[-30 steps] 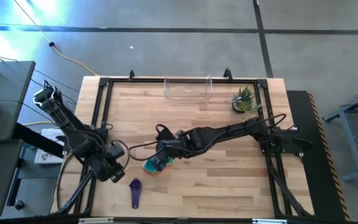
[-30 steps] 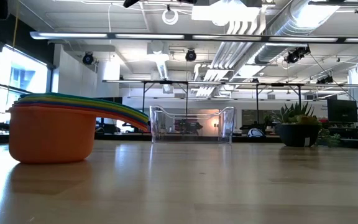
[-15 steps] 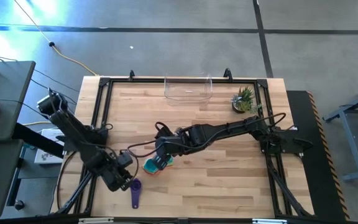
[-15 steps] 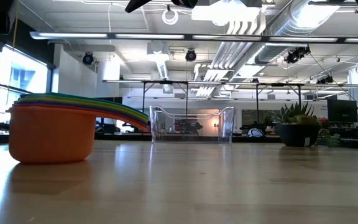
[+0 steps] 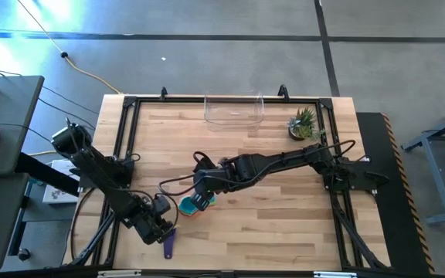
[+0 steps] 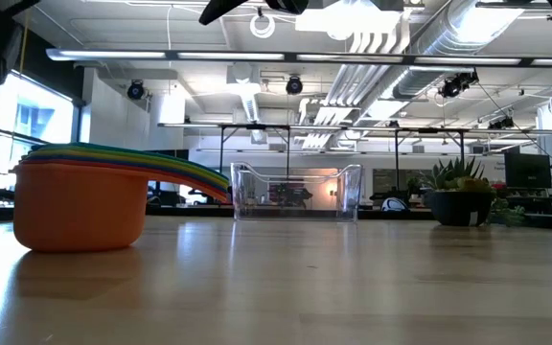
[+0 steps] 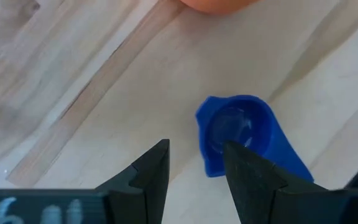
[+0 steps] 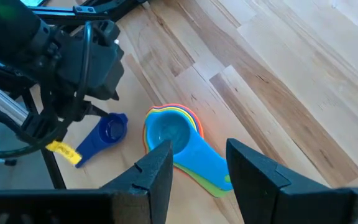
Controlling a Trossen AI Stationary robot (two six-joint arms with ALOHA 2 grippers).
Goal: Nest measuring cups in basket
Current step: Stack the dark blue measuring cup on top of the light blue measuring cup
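The measuring cups (image 5: 192, 205) sit nested in 1 stack on the table (image 5: 284, 232), lower centre of the high view, teal on top and orange at the bottom, large at the left of the low view. A blue cup (image 7: 238, 134) lies apart, just left of the stack near the lower edge. The left gripper (image 7: 194, 177) hangs over it, fingers apart and holding nothing. The right gripper (image 8: 197, 168) hovers above the stack, fingers also apart. The basket (image 5: 234, 110) stands at the upper centre, beside a potted plant (image 5: 304, 123).
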